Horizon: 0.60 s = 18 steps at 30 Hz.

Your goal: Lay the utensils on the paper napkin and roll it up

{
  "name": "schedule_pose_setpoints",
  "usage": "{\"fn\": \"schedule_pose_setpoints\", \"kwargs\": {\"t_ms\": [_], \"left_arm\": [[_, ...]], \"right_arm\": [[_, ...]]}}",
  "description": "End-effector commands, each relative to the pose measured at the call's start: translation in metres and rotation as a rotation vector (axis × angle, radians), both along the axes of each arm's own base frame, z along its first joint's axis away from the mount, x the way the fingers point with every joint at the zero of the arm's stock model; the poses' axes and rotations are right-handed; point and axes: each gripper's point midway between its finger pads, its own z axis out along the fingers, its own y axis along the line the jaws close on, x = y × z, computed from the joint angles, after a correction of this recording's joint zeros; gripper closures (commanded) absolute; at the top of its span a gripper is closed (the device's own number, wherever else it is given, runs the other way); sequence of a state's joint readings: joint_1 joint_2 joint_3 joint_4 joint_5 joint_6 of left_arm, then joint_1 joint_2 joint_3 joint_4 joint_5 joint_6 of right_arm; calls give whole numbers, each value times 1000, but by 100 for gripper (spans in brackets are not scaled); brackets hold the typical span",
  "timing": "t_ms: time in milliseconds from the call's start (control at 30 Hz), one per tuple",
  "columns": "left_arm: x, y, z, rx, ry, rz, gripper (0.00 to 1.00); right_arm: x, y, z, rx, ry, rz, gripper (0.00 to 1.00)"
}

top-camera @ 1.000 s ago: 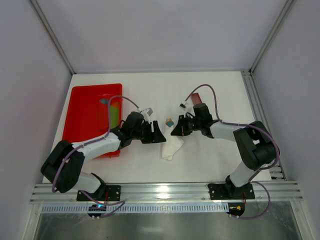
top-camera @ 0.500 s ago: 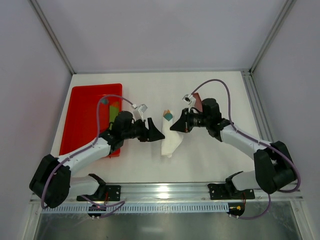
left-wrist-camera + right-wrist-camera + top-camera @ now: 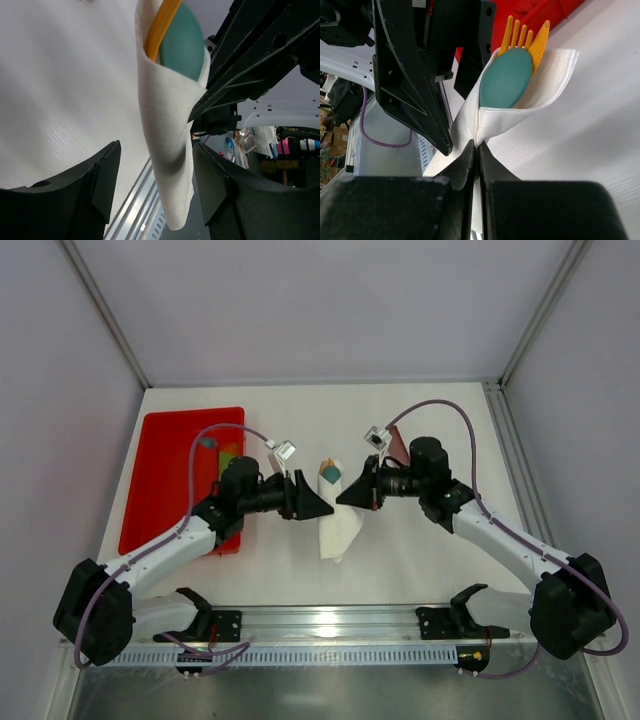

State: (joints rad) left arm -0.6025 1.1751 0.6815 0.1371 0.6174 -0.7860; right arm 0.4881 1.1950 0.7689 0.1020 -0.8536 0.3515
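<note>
Paper napkin [image 3: 338,530], thin and white, is folded into a loose pouch around the utensils [image 3: 330,473] and hangs to the right of the flat red plastic tray [image 3: 165,490], just beyond the tray's right rim. We cannot tell whether its lower end touches the surface.

In the right wrist view we look into the pouch's mouth. A teal spoon bowl [image 3: 506,80] sits in front, with orange fork tines [image 3: 516,34] fanned behind it. The right claw [image 3: 477,150] is pressed together on a fold of the paper just below the spoon, pinching the napkin. The left claw [image 3: 157,150] stands spread on the tray's side of the sheet, one finger on either side of it. We cannot tell whether either pad touches the paper.

The white matte desk [image 3: 440,420] shows a fine ribbed grain in the left wrist view. The tray lies on its left part and holds a green strip [image 3: 229,468], partly hidden by the left arm. Well to the right of the tray, past the napkin, a reddish-brown flat bar [image 3: 397,443] peeks out beside the right wrist.

Pale grey walls [image 3: 320,300] rise behind the tray's far rim and at both sides, with metal posts in the corners. A slotted aluminium rail [image 3: 330,625] runs in front of the tray's near rim.
</note>
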Motion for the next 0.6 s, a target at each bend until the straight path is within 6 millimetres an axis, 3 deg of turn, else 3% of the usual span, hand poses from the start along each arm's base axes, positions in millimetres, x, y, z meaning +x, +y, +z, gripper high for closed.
{"fn": "schedule_pose_setpoints", "kwargs": {"t_ms": [0, 200, 567], "left_arm": [[-10, -6, 30, -114, -47, -63, 37], [-11, -8, 28, -122, -25, -73, 47], [-12, -7, 24, -134, -2, -59, 54]], "right_arm": [[-2, 5, 23, 32, -44, 2, 96], [-2, 6, 26, 41, -53, -8, 96], [-5, 4, 31, 52, -64, -16, 96]]}}
